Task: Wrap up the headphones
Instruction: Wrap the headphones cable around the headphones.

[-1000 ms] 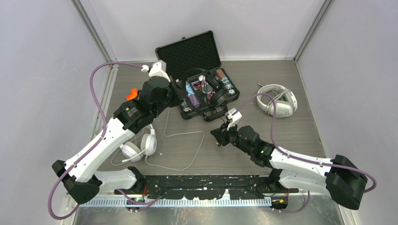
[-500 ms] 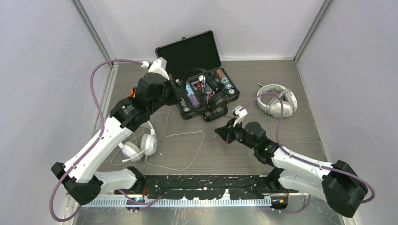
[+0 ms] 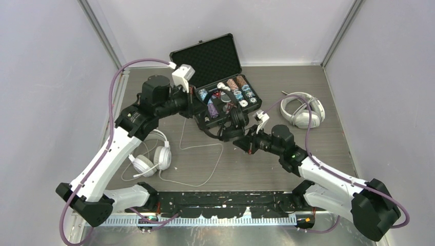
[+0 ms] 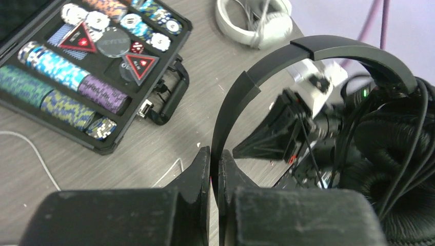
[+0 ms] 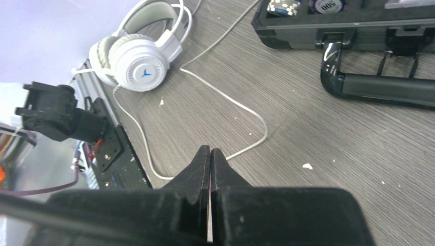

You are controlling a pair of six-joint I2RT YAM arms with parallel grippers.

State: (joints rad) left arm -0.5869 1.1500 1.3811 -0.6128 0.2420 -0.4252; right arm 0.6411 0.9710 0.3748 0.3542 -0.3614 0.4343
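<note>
**Black headset pinched by its band, in front of the chip case**

My left gripper (image 4: 215, 165) was clamped on the headband of the slim black headphones (image 4: 328, 48), its cord bunched over the ear pads. The pair hung at the near side of the open case (image 3: 205, 57) of poker chips. My right gripper (image 5: 210, 160) sat just beside it, fingers pressed together with the black pair's cord between them. The white round-cup headphones (image 5: 137, 62) lay on the table (image 5: 328, 154) by my left arm, their cord looped loosely. The bulky white-grey headphones (image 3: 303, 109) lay far right of the case.
</note>
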